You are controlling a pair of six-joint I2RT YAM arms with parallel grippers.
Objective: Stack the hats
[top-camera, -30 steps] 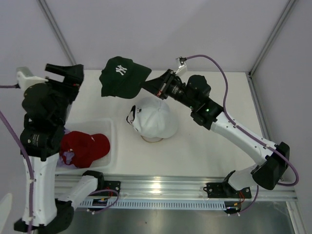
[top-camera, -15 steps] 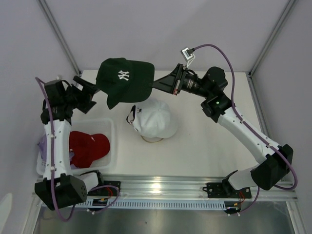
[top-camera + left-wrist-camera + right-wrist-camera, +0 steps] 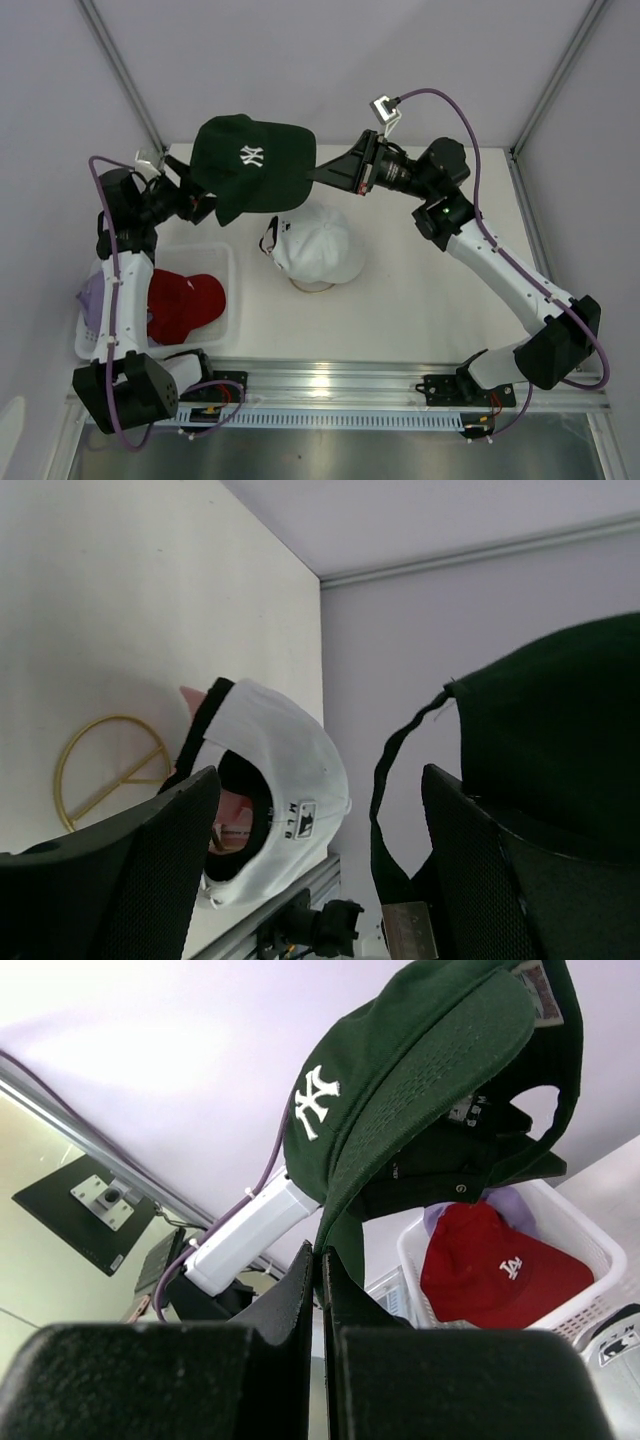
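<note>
A dark green hat (image 3: pixel 250 165) with a white NY logo hangs in the air above the back of the table. My right gripper (image 3: pixel 318 176) is shut on its brim, seen edge-on between the closed fingers (image 3: pixel 322 1260). My left gripper (image 3: pixel 205 205) is open at the hat's rear; the back strap (image 3: pixel 390 770) hangs between its fingers (image 3: pixel 480 880), close to the right one. A white hat (image 3: pixel 320 245) tops a pile at the table's centre, with pink (image 3: pixel 195 695) and black showing beneath. A red hat (image 3: pixel 185 305) and a lavender hat (image 3: pixel 92 298) lie in the basket.
A white mesh basket (image 3: pixel 228 262) stands at the left front, under my left arm. A gold wire-ring stand (image 3: pixel 100 765) lies on the table beside the pile. Grey walls close in the back and sides.
My left arm has swung down to the rear of the green hat. The right arm has lifted the hat only slightly.
</note>
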